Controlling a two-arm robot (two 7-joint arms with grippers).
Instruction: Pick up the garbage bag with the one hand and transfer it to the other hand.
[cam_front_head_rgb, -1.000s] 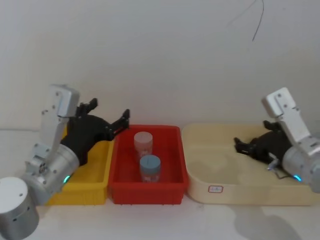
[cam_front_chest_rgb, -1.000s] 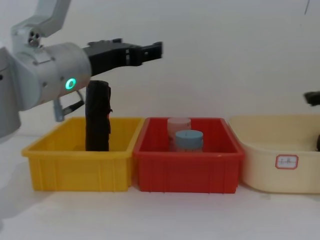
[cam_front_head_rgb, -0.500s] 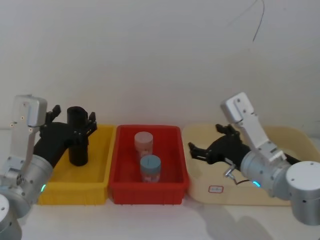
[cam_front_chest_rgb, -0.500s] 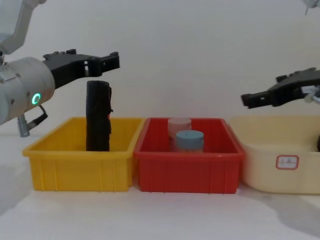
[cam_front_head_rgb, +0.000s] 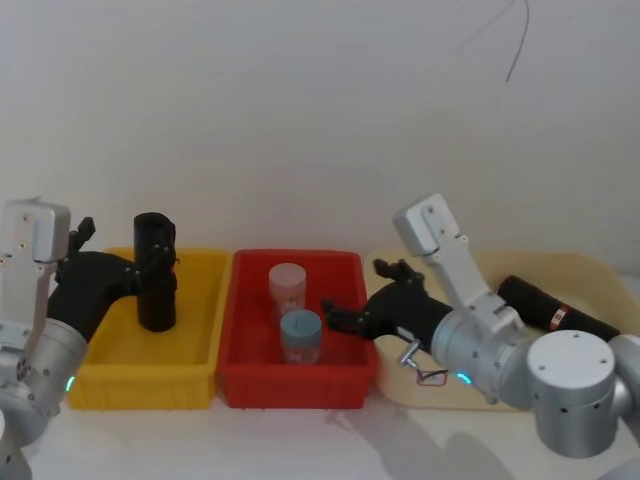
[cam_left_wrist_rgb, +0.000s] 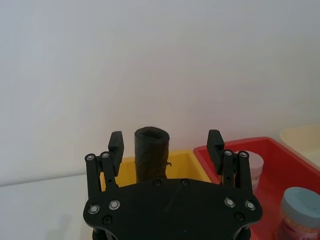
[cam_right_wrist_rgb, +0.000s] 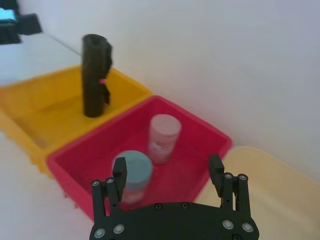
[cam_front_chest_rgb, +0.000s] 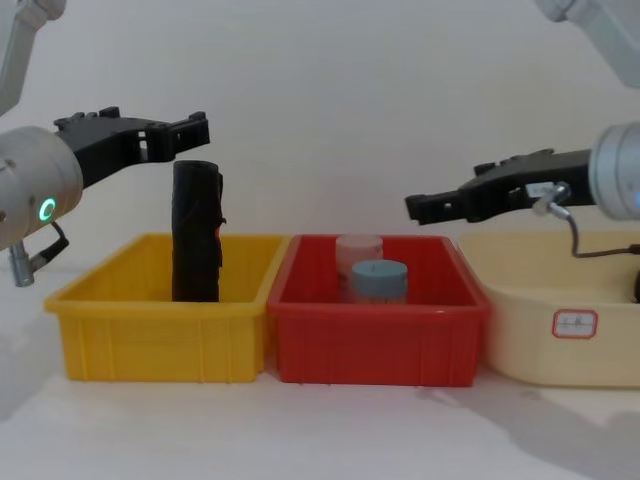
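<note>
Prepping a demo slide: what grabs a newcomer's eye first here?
The tall black garbage bag stands upright in the yellow bin at the left, with the left gripper open near its top, not gripping it. The right gripper, also open, is held over the middle red bin, which holds a blue-lidded jar and a pink jar. A second black roll lies in the cream tray at the right.

Tall matte black garbage bag roll, standing upright, inside yellow bin
</note>
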